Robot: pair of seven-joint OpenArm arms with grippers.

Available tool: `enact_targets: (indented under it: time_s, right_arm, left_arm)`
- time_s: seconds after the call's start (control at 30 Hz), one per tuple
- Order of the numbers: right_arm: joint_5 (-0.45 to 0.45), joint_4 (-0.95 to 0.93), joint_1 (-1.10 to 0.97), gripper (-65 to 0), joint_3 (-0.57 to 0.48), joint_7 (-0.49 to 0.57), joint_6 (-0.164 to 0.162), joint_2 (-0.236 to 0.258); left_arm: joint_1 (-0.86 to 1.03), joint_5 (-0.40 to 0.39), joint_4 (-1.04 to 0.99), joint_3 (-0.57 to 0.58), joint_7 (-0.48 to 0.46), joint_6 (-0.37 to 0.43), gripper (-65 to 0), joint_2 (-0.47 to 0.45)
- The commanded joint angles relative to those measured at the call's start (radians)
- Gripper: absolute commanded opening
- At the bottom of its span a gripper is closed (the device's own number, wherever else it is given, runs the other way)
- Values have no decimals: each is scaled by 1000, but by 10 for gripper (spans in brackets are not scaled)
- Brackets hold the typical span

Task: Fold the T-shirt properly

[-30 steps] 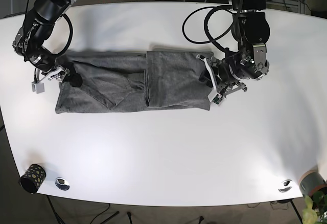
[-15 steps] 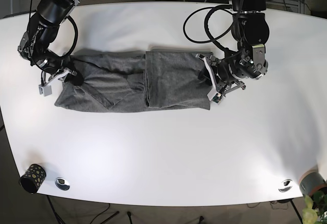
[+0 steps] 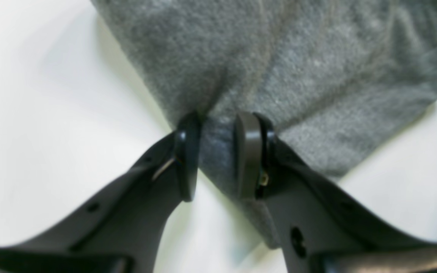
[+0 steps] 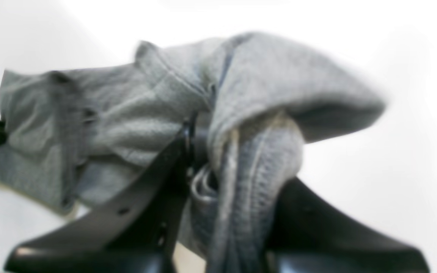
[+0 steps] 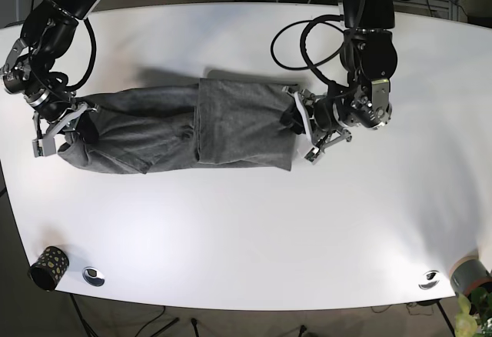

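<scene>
The grey T-shirt [image 5: 184, 125] lies as a long folded band across the white table [image 5: 246, 229], with one folded layer over its middle. My left gripper [image 5: 302, 127], on the right in the base view, is shut on the shirt's right end; the left wrist view shows its fingers [image 3: 247, 151] pinching the grey hem [image 3: 279, 57]. My right gripper [image 5: 75, 128], on the left in the base view, is shut on the bunched left end; the right wrist view shows the gripper [image 4: 222, 167] with thick folds of cloth [image 4: 249, 98] gathered between the jaws.
A dark patterned cup [image 5: 48, 267] and a metal disc [image 5: 94, 276] sit near the front left edge. Another metal disc [image 5: 429, 279] and a potted plant [image 5: 470, 298] are at the front right. Cables [image 5: 307, 37] loop behind the left arm.
Both grippers have moved toward the base view's left, dragging the shirt that way. The shirt's left end is now more bunched and the right arm has pulled further out.
</scene>
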Motion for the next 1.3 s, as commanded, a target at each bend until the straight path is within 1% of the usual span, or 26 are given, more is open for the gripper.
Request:
enact_targets:
  time_s: [0.0,0.07,0.2,0.27,0.43,0.5,0.63,0.7,0.83,0.9,1.07,1.2,1.23,1.27]
  right_arm:
    - [25,73,0,-634,-7,26,2,21]
    - [25,123,-12,-636,-39,15,2,21]
    - [25,229,-46,-636,-83,14,2,14]
    - [25,266,-61,-636,-114,14,2,11]
    - [25,343,-92,-636,-197,14,2,-44]
    - [25,346,-95,-636,-229,14,2,-71]
    - [25,344,-110,-636,-274,14,2,-108]
    - [17,341,-106,-634,-307,19,2,-144]
    - [2,301,-76,-633,-332,20,2,-191]
    - [-15,261,-55,-633,-353,20,2,-206]
    - [-53,168,5,-629,-381,31,2,-239]
    - [-81,85,49,-626,-386,54,2,-245]
    - [-95,65,63,-612,-393,54,2,-245]
    - [-105,51,75,-583,-402,54,2,-245]
  left_arm:
    - [-7,39,-63,4,1,3,-504,45]
    - [-10,39,-88,4,-18,3,-501,64]
    - [-25,41,-105,4,-26,3,-500,102]
    - [-38,41,-114,4,-26,3,-500,102]
    - [-61,35,-168,5,-28,3,-500,102]
    - [-67,35,-175,5,-28,3,-500,102]
    - [-68,33,-177,34,-28,3,-500,102]
    - [-68,33,-175,39,-28,-5,-500,102]
    - [-68,33,-181,39,-28,-5,-500,102]
    - [-68,33,-175,39,-28,-7,-500,102]
    - [-68,33,-178,39,-28,-7,-501,102]
    - [-68,33,-177,39,-28,-7,-501,102]
    - [-68,33,-180,39,-28,-7,-501,102]
    - [-68,33,-180,37,-28,-7,-500,102]
